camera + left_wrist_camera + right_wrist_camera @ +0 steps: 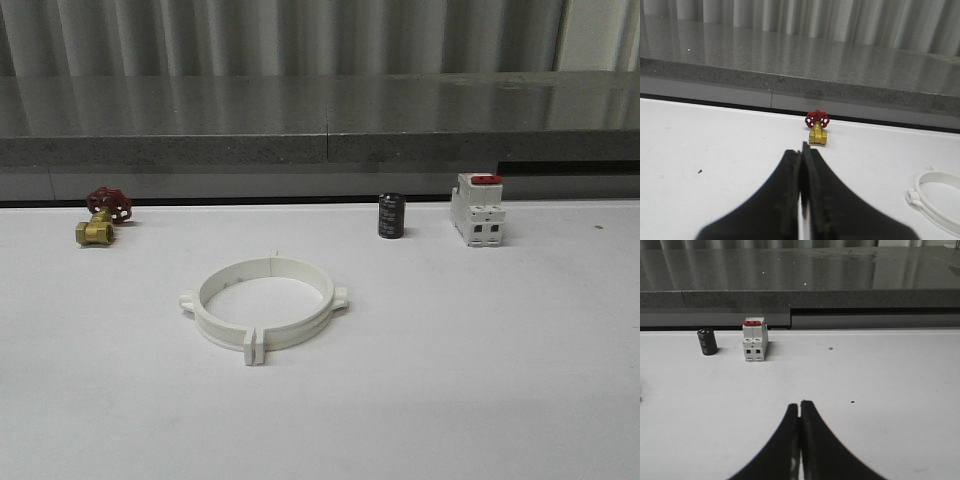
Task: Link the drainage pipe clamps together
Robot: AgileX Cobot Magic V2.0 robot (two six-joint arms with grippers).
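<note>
The two white drainage pipe clamps [263, 302] lie on the white table as one closed ring, end tabs meeting at the front and at the back, small lugs sticking out at either side. Part of that ring [938, 200] shows at the edge of the left wrist view. My left gripper [801, 150] is shut with nothing between its black fingers, hovering over bare table well away from the ring. My right gripper [800, 404] is also shut and empty, over bare table.
A brass valve with a red handwheel [101, 216] [817, 128] lies at the back left. A black cylinder [391, 215] [707, 341] and a white breaker with a red switch [477, 209] [755, 339] stand at the back right. A grey stone ledge [320, 120] runs behind the table.
</note>
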